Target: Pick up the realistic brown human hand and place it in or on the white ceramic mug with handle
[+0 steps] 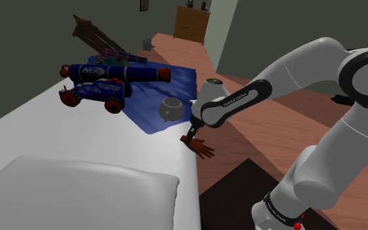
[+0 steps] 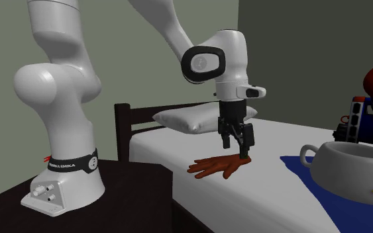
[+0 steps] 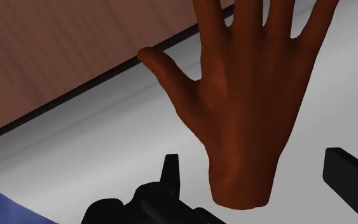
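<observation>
A brown human hand [image 2: 213, 166] lies flat on the white bed [image 2: 264, 198], close to the bed's edge, also seen as the hand [image 1: 200, 147] in the shoulder view. My gripper [image 2: 236, 151] hangs just over its wrist end, open. In the wrist view the hand [image 3: 254, 95] spreads its fingers away from me, and my gripper [image 3: 254, 165] has its two black fingers [image 3: 171, 175] standing either side of the wrist without touching it. The pale grey-white mug [image 2: 349, 171] with a handle stands upright on a blue cloth [image 1: 169, 98], further along the bed; the mug [image 1: 171, 108] is empty.
A blue toy cannon [image 1: 120, 72] and a blue toy car [image 1: 97, 93] sit beyond the mug. A white pillow [image 1: 78, 196] lies at the bed's near end. The bed's edge drops to a wooden floor [image 1: 241, 131] right beside the hand. My dark stand [image 2: 112, 205] abuts the bed.
</observation>
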You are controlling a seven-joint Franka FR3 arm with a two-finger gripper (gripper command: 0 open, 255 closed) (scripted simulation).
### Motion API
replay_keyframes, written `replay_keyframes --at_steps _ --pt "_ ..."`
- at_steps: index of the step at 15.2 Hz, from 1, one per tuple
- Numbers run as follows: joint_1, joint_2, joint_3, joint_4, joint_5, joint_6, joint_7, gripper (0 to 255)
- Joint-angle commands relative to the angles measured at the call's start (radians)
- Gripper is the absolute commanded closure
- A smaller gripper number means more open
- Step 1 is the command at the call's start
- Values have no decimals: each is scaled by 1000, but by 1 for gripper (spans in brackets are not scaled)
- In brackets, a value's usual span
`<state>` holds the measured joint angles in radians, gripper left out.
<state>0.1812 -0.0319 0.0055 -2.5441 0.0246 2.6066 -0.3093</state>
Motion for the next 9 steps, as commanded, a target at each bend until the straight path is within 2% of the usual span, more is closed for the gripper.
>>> replay_keyframes --at_steps 1,5,9 --pt "2 30 1 -3 1 34 -1 0" --pt "2 96 2 -2 4 100 -3 0" --pt "2 96 2 -2 4 100 -3 0"
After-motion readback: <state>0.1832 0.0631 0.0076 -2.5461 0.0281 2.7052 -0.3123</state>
